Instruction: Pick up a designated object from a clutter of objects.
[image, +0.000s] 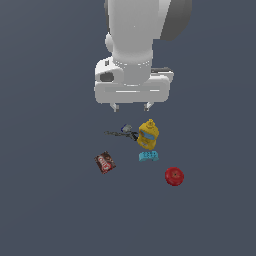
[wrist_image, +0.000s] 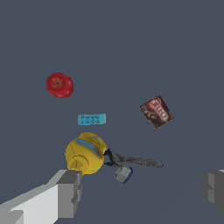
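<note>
The small flat brown-red box (image: 105, 162) with white lettering lies flat on the grey floor, toward the exterior view's left of the clutter; it also shows in the wrist view (wrist_image: 156, 112). My gripper (image: 132, 106) hangs high above the clutter, open and empty, its fingers (wrist_image: 70, 192) wide apart. It is over the grey-black slender tool (image: 122, 132) and the yellow mustard bottle (image: 148, 134), well away from the box.
A light blue toy brick (image: 149, 156) lies just in front of the mustard bottle (wrist_image: 85, 153). A red apple (image: 174, 176) sits toward the exterior view's right, apart from the rest. The tool (wrist_image: 131, 162) touches the bottle's side.
</note>
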